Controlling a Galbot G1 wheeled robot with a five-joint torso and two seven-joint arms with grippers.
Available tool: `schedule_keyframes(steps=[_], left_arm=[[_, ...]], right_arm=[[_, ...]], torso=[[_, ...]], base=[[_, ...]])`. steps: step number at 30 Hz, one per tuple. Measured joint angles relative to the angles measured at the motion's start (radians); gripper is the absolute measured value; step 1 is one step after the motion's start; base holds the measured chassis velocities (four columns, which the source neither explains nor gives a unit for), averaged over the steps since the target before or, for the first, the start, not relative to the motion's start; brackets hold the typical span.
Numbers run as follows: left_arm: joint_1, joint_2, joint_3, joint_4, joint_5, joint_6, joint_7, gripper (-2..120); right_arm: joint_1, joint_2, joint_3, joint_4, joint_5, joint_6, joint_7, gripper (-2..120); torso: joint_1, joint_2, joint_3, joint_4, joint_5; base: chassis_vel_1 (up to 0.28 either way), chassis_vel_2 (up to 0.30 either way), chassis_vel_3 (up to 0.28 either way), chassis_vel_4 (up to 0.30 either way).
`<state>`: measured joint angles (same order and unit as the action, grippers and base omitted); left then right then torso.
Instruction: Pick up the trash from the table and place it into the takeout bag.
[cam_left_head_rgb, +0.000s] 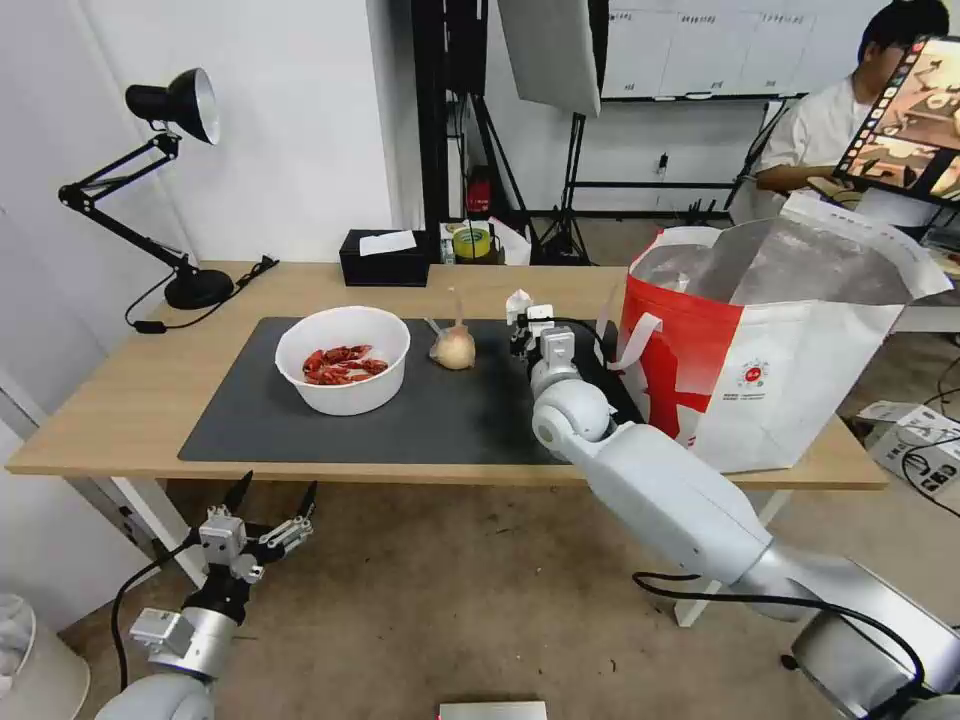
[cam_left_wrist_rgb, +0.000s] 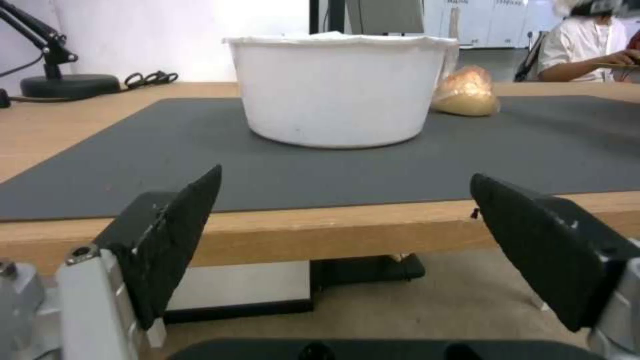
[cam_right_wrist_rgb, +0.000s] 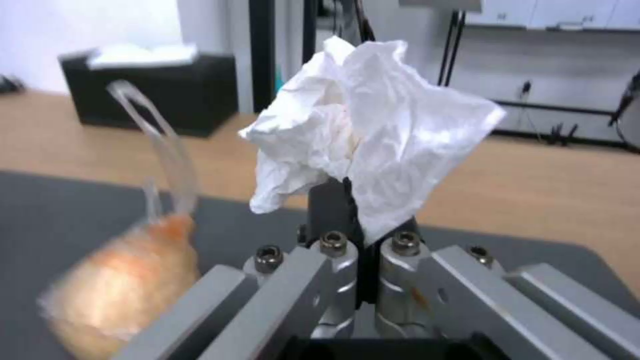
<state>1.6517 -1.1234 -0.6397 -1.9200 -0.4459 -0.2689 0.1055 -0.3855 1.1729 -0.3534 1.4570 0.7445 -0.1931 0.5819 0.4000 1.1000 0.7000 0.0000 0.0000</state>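
Note:
My right gripper (cam_left_head_rgb: 519, 318) is shut on a crumpled white tissue (cam_right_wrist_rgb: 367, 140), held just above the dark grey mat (cam_left_head_rgb: 400, 420) between the knotted plastic bag and the takeout bag. The small yellowish knotted plastic bag (cam_left_head_rgb: 453, 348) lies on the mat beside it. A white round bowl (cam_left_head_rgb: 343, 358) with red crayfish shells stands on the mat's left part. The red-and-white takeout bag (cam_left_head_rgb: 770, 350) stands open at the table's right end, its foil lining showing. My left gripper (cam_left_head_rgb: 272, 497) is held open in front of the table's front edge, facing the bowl (cam_left_wrist_rgb: 337, 90).
A black tissue box (cam_left_head_rgb: 383, 257) and a yellow tape roll (cam_left_head_rgb: 471, 242) sit at the table's back edge. A black desk lamp (cam_left_head_rgb: 170, 180) stands at the back left. The light-wood table (cam_left_head_rgb: 120, 400) has bare wood left of the mat.

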Motion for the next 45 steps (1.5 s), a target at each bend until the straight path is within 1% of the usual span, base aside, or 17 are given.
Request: schedule_keyframes(steps=[9, 18, 20, 23, 25, 26, 29, 30, 31, 33, 34, 36, 38, 39, 41, 42, 45], left_arm=[[0.005, -0.002, -0.001, -0.006, 0.002, 0.001, -0.001, 100], [0.017, -0.004, -0.008, -0.010, 0.003, 0.001, -0.001, 100], [0.022, -0.003, -0.012, -0.010, 0.004, 0.001, -0.001, 100], [0.022, -0.003, -0.012, -0.010, 0.005, 0.001, -0.001, 100], [0.020, -0.003, -0.009, -0.011, 0.008, 0.002, -0.001, 100], [0.020, -0.003, -0.009, -0.011, 0.008, 0.002, -0.001, 100], [0.014, -0.004, -0.002, -0.013, 0.010, 0.003, -0.001, 100], [0.014, -0.004, -0.002, -0.013, 0.010, 0.003, -0.001, 100], [0.011, -0.004, 0.001, -0.014, 0.012, 0.005, -0.001, 100], [0.008, -0.009, 0.008, -0.015, 0.020, 0.006, -0.002, 100], [0.008, -0.009, 0.008, -0.015, 0.020, 0.006, -0.002, 100], [0.006, -0.012, 0.016, -0.014, 0.027, 0.006, -0.002, 100], [0.005, -0.013, 0.018, -0.013, 0.028, 0.006, -0.002, 100], [0.003, -0.014, 0.021, -0.011, 0.031, 0.007, -0.002, 100], [-0.002, -0.015, 0.029, -0.008, 0.035, 0.008, -0.002, 100], [-0.002, -0.015, 0.029, -0.008, 0.035, 0.008, -0.002, 100], [-0.006, -0.015, 0.034, -0.004, 0.037, 0.008, -0.003, 100]], right_arm=[[-0.048, -0.035, 0.028, 0.129, -0.002, 0.053, -0.024, 0], [-0.099, -0.053, 0.075, 0.232, -0.046, 0.071, -0.048, 0], [-0.120, -0.071, 0.108, 0.279, -0.067, 0.075, -0.051, 0], [-0.128, -0.083, 0.125, 0.305, -0.076, 0.078, -0.053, 0], [-0.144, -0.116, 0.176, 0.371, -0.084, 0.079, -0.054, 0], [-0.144, -0.116, 0.176, 0.371, -0.084, 0.079, -0.054, 0], [-0.164, -0.171, 0.245, 0.443, -0.084, 0.055, -0.043, 0], [-0.164, -0.171, 0.245, 0.443, -0.084, 0.055, -0.043, 0], [-0.175, -0.198, 0.278, 0.473, -0.084, 0.032, -0.026, 0], [-0.212, -0.252, 0.359, 0.525, -0.113, -0.030, 0.042, 0], [-0.212, -0.252, 0.359, 0.525, -0.113, -0.030, 0.042, 0], [-0.242, -0.284, 0.415, 0.553, -0.133, -0.057, 0.087, 0], [-0.250, -0.293, 0.430, 0.560, -0.135, -0.066, 0.105, 0], [-0.260, -0.305, 0.453, 0.569, -0.136, -0.083, 0.135, 0], [-0.275, -0.327, 0.486, 0.589, -0.095, -0.133, 0.203, 0], [-0.275, -0.327, 0.486, 0.589, -0.095, -0.133, 0.203, 0], [-0.272, -0.342, 0.503, 0.597, 0.047, -0.214, 0.301, 0]], torso=[[0.000, 0.000, 0.000, 0.0000, 0.0000], [0.000, 0.000, 0.000, 0.0000, 0.0001], [0.000, 0.000, 0.000, 0.0000, 0.0001], [0.000, 0.000, 0.000, -0.0001, 0.0001], [0.000, 0.000, 0.000, 0.0001, 0.0002], [0.000, 0.000, 0.000, 0.0001, 0.0002], [0.000, 0.000, 0.000, 0.0000, 0.0000], [0.000, 0.000, 0.000, 0.0000, 0.0000], [0.000, 0.000, 0.000, 0.0000, 0.0001], [0.000, 0.000, 0.000, -0.0002, 0.0002], [0.000, 0.000, 0.000, -0.0002, 0.0002], [0.000, 0.000, 0.000, -0.0003, 0.0003], [0.000, 0.000, 0.000, -0.0002, 0.0004], [0.000, 0.000, 0.000, -0.0002, 0.0003], [0.000, 0.000, 0.000, -0.0002, 0.0002], [0.000, 0.000, 0.000, -0.0002, 0.0002], [0.000, 0.000, 0.000, -0.0002, 0.0003]], base=[[0.000, 0.000, 0.000, 0.000], [0.000, 0.000, 0.000, 0.000], [0.000, 0.000, 0.000, 0.000], [0.000, 0.000, 0.000, 0.000], [0.000, 0.000, 0.000, 0.000], [0.000, 0.000, 0.000, 0.000], [0.000, 0.000, 0.000, 0.000], [0.000, 0.000, 0.000, 0.000], [0.000, 0.000, 0.000, 0.000], [0.000, 0.000, 0.000, 0.000], [0.000, 0.000, 0.000, 0.000], [0.000, 0.000, 0.000, 0.000], [0.000, 0.000, 0.000, 0.000], [0.000, 0.000, 0.000, 0.000], [0.000, 0.000, 0.000, 0.000], [0.000, 0.000, 0.000, 0.000], [0.000, 0.000, 0.000, 0.000]])
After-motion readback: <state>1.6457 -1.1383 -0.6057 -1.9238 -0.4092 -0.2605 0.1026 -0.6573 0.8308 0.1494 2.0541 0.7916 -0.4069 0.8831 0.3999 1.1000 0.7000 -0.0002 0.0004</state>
